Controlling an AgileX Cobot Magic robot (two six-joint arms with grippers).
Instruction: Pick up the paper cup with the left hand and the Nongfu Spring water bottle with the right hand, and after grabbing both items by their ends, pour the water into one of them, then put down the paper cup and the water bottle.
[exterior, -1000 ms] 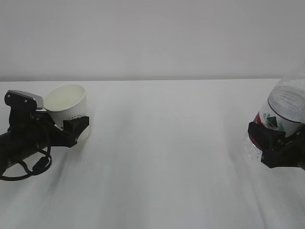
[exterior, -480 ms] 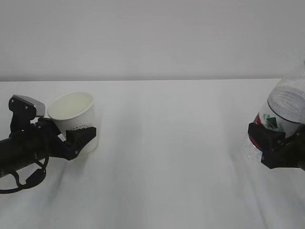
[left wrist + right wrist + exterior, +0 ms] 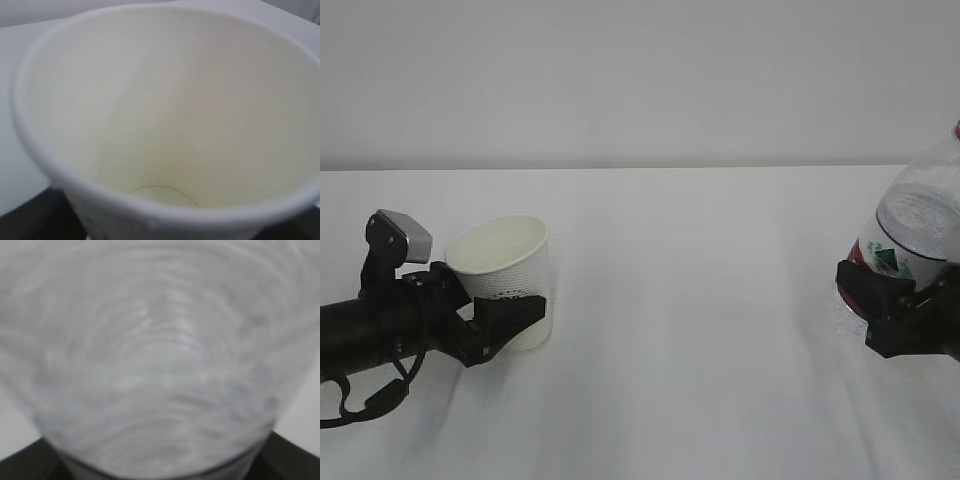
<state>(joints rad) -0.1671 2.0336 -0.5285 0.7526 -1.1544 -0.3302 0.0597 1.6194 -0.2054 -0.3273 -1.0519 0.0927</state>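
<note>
The paper cup (image 3: 505, 275) sits in the left half of the bench (image 3: 700, 330), tilted slightly, mouth up and leaning toward the camera. The left wrist view shows its interior dry and empty. The left tool (image 3: 505, 318) pinches the cup low on its wall, near the base.

The Nongfu Spring water bottle (image 3: 912, 232) is at the far right edge, partly cut off by the frame. The right tool (image 3: 892, 305) clamps it around the labelled lower body. The right wrist view is filled with blurred ribbed plastic; the water level cannot be read.

Judgement: both items are grasped and the step in hand is bringing them together for pouring. Advice: level the cup, hold it steady, bring the bottle mouth over the rim, tilt gradually. Excess squeeze may buckle the cup.
</note>
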